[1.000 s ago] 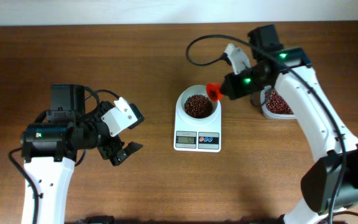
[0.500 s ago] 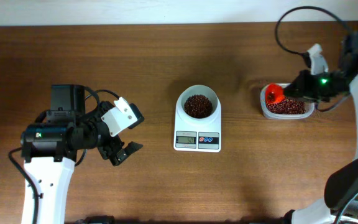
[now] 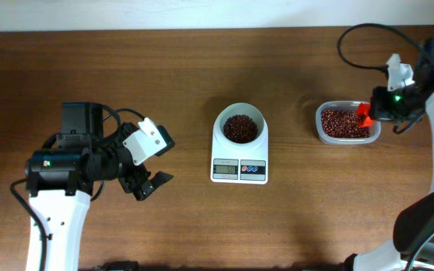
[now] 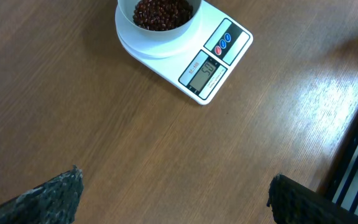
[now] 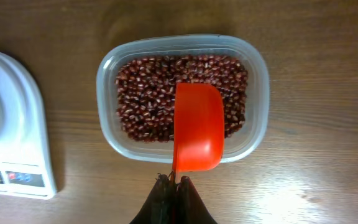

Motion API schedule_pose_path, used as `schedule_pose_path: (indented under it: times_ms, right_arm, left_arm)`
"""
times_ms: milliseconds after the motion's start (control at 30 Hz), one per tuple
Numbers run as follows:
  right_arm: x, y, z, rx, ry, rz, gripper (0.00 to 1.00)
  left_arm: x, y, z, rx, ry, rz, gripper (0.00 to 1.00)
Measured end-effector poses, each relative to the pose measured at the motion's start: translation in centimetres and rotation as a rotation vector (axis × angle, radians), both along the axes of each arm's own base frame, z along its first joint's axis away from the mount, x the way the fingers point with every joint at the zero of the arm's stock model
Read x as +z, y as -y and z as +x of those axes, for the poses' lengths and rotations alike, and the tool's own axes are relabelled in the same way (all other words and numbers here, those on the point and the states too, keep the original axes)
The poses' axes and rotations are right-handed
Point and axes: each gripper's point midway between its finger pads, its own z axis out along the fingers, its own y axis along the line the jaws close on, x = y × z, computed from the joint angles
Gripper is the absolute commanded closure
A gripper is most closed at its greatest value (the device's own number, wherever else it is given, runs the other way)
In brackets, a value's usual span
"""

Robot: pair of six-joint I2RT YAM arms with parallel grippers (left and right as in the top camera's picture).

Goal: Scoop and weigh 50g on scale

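Holding the red scoop (image 5: pixel 197 127) over the tub (image 5: pixel 258 74), clear of the scale (image 3: pixel 239 170).
At the right gripper (image 5: pixel 174 180), jaws pressed together on the handle, long axis pointing away, near the right edge of the table (image 3: pixel 202 60); beans (image 3: pixel 240 128) in the scale's bowl (image 3: pixel 218 120) mid-table, leftward, closer to the wide-spread left gripper (image 3: pixel 151 161); a second ago, scoop at that bowl's rim.

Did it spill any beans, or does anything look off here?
Nothing stands out. The beans sit inside the bowl on the scale and inside the tub, with none loose on the table. The scale sits flat, and the right hand holds the red scoop over the tub.
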Motion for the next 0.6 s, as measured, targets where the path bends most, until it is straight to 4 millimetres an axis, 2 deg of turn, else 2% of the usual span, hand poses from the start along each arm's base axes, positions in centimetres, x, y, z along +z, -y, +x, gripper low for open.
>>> schedule_pose_path:
  times_ms: [167,267,367,433,467,533,600]
  right_arm:
    - [-0.1,-1.4,0.7,0.079,-0.016,-0.204,0.96]
    - [0.2,-0.7,1.1,0.086,-0.016,-0.348,0.96]
    - [0.9,0.3,2.5,0.060,0.040,-0.425,0.96]
    - [1.2,0.4,3.2,0.021,0.072,-0.421,0.96]
    - [1.1,-0.2,3.4,-0.003,0.086,-0.377,0.96]
    - [0.7,-2.3,3.2,0.006,0.085,-0.240,0.96]
    - [1.4,-5.1,1.1,0.038,0.057,-0.070,0.96]
  left_arm:
    - [0.0,0.0,0.0,0.000,0.001,0.000,0.01]
    - [0.0,0.0,0.0,0.000,0.000,0.000,0.01]
    - [0.0,0.0,0.0,0.000,0.000,0.000,0.01]
    - [0.0,0.0,0.0,0.000,0.000,0.000,0.01]
    - [0.0,0.0,0.0,0.000,0.000,0.000,0.01]
    - [0.0,0.0,0.0,0.000,0.000,0.000,0.01]
    - [0.0,0.0,0.0,0.000,0.000,0.000,0.01]
